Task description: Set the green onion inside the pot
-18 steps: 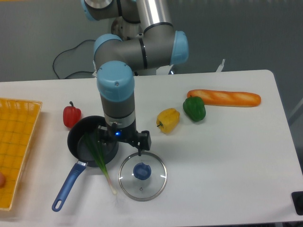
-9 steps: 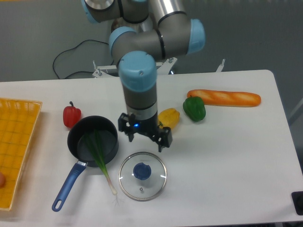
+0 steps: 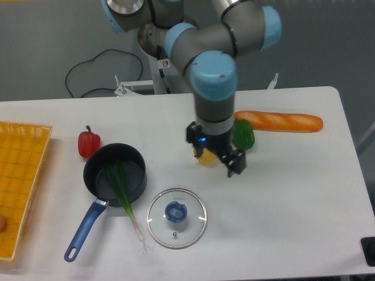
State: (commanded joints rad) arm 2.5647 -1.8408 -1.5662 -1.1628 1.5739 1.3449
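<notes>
The green onion (image 3: 123, 193) lies with its dark green leaves inside the pot (image 3: 115, 178) and its white bulb end hanging over the pot's front rim down to the table near the glass lid. The pot is a small dark saucepan with a long blue handle (image 3: 84, 229) pointing to the front left. My gripper (image 3: 218, 158) is well to the right of the pot, above the yellow pepper. It holds nothing; its fingers point down, and from this angle their gap does not show clearly.
A round glass lid with a blue knob (image 3: 176, 217) lies right of the pot's handle. A red pepper (image 3: 88, 143) sits behind the pot. A yellow pepper (image 3: 205, 157), a green bell pepper (image 3: 243, 134) and a baguette (image 3: 278, 121) lie at the right. A yellow basket (image 3: 20, 175) is at the left edge.
My gripper has moved away from the pot to the right, from over its rim to above the yellow pepper. The green onion stays in the pot.
</notes>
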